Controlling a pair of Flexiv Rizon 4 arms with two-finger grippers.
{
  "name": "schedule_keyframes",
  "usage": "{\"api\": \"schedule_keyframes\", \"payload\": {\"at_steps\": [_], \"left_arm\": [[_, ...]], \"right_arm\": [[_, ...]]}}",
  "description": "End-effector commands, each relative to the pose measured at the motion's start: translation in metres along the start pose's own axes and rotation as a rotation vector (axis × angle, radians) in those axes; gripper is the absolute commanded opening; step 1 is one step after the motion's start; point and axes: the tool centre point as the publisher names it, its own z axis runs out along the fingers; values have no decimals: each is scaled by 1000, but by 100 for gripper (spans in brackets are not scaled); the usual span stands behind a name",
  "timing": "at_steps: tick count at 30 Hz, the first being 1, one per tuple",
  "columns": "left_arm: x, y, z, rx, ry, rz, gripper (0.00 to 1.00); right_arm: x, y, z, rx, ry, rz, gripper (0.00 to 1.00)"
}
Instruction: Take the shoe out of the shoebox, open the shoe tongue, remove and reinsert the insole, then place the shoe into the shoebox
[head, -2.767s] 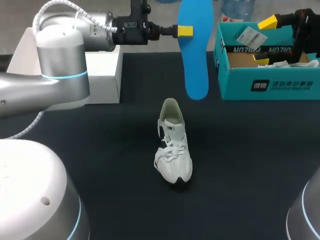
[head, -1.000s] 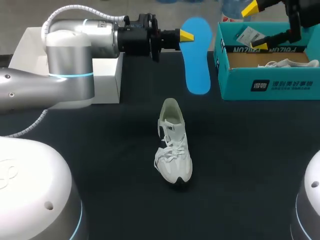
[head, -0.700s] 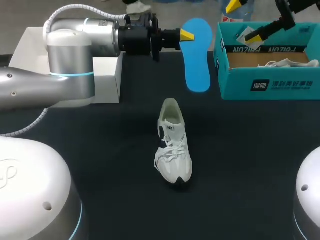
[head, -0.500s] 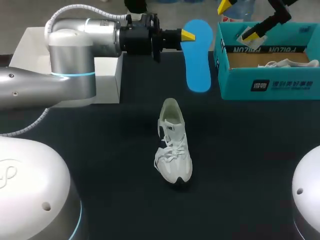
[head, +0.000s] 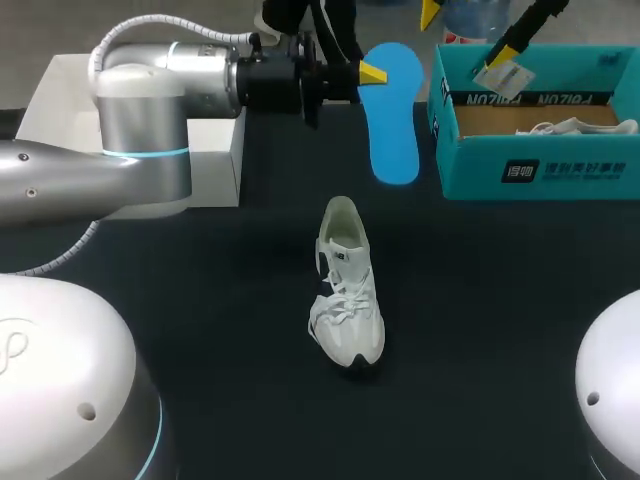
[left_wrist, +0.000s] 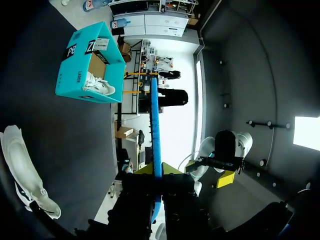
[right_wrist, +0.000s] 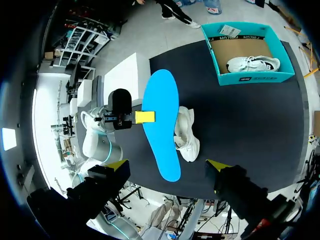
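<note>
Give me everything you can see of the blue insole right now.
The blue insole is a thin, flat, foot-shaped piece that looks like foam, plain blue on the face shown. It is out of the white shoe and held in the air, hanging lengthwise, by the left gripper, which is shut on one long side. It hangs beside the teal shoebox. Nothing else appears to touch it.

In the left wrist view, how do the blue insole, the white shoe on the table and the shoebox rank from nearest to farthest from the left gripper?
1. blue insole: clamped in the jaws of the left gripper.
2. white shoe: on the table, beside and below the gripper, looking large.
3. shoebox: farther ahead on that side, looking about as large as the shoe.
</note>
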Motion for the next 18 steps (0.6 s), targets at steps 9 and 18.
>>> {"api": "schedule_keyframes", "payload": {"at_steps": [9,18], "left_arm": [[-1,-1,-4,4,-16,-10,0],[-1,-2,-5,8,-23,-11,0]], "right_arm": [[38,14,16,-124,-504,-99,100],[46,15,24,-104,-583,-74,100]]}}
